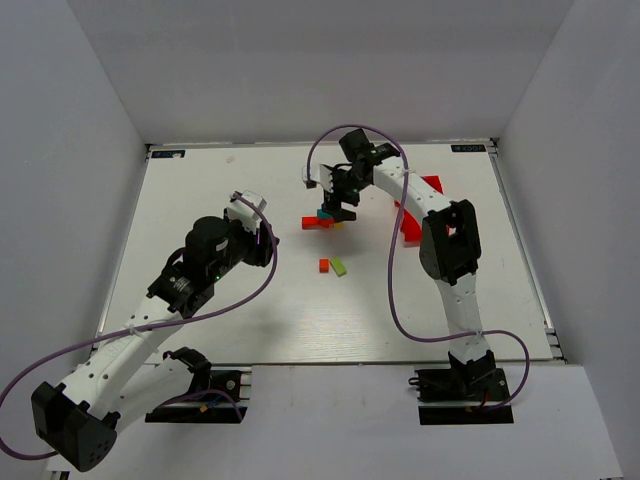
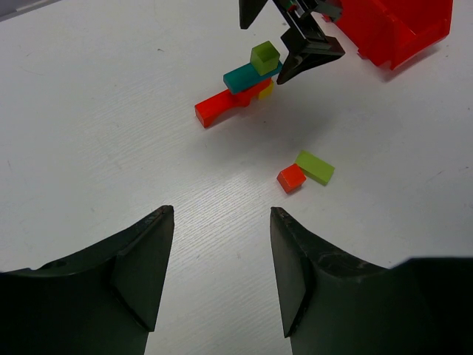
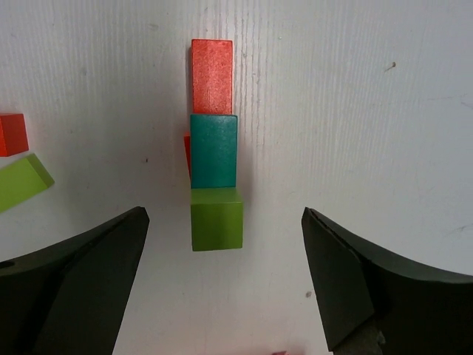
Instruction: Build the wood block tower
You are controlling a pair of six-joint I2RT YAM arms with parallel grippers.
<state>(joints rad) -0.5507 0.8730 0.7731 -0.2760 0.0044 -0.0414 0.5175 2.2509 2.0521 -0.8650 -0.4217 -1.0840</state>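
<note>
The wood block tower [image 1: 322, 220] stands just behind the table's middle. A red bar [image 3: 212, 75] lies at the bottom with a teal bar [image 3: 213, 150] on it. A lime green cube [image 3: 216, 218] sits on the teal bar's end, and a yellow block [image 2: 266, 90] shows underneath. My right gripper [image 3: 224, 214] hangs open straight over the green cube, its fingers [image 2: 310, 52] wide on either side and clear of it. My left gripper [image 2: 219, 212] is open and empty over bare table, well short of the tower.
A small red cube [image 2: 291, 178] and a lime green bar [image 2: 315, 166] lie loose side by side in front of the tower. The larger red plastic bin [image 1: 420, 205] stands right of the tower, partly behind the right arm.
</note>
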